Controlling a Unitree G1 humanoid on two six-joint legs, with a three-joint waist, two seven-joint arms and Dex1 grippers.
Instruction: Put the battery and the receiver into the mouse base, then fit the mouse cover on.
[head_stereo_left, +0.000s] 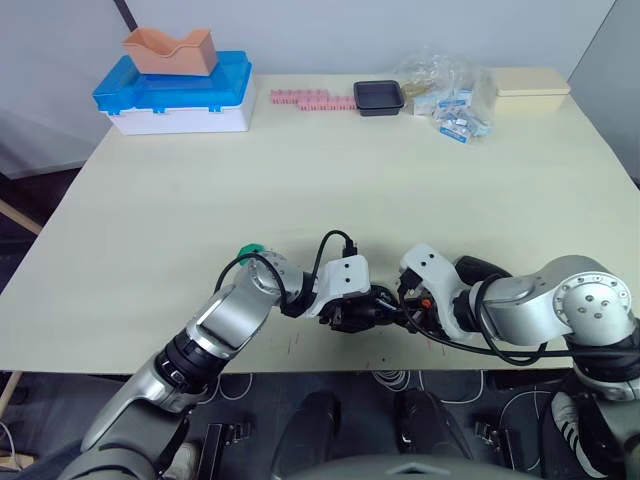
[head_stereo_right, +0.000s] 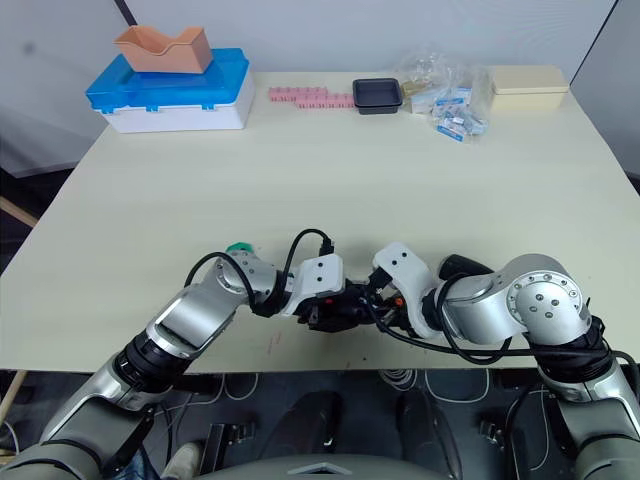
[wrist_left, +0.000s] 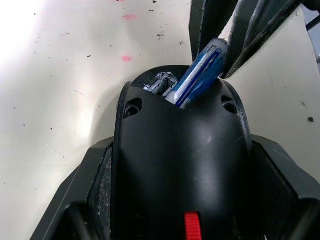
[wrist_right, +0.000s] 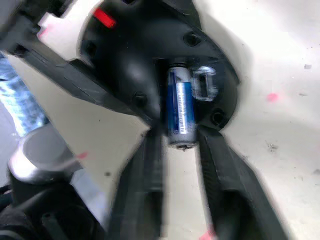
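Observation:
My left gripper (wrist_left: 185, 200) is shut on the mouse base (wrist_left: 180, 150), a black shell with a red mark, held just above the table's front edge (head_stereo_left: 300, 365). The battery (wrist_left: 197, 75), blue and white, sits tilted in the base's open slot (wrist_right: 165, 70). My right gripper (wrist_right: 180, 150) is shut on the battery's outer end. The two grippers meet tip to tip (head_stereo_left: 390, 305). A smooth black curved shell (head_stereo_left: 482, 268), apparently the mouse cover, lies behind my right wrist and is partly hidden. The receiver is in the base, beside the battery.
A small green round piece (head_stereo_left: 248, 250) lies by my left forearm. Along the far edge stand a blue-and-white box (head_stereo_left: 175, 95) with an orange tray on top, a row of pink pieces (head_stereo_left: 312, 100), a black tray (head_stereo_left: 379, 97), plastic bags (head_stereo_left: 452, 100) and a beige box (head_stereo_left: 530, 82).

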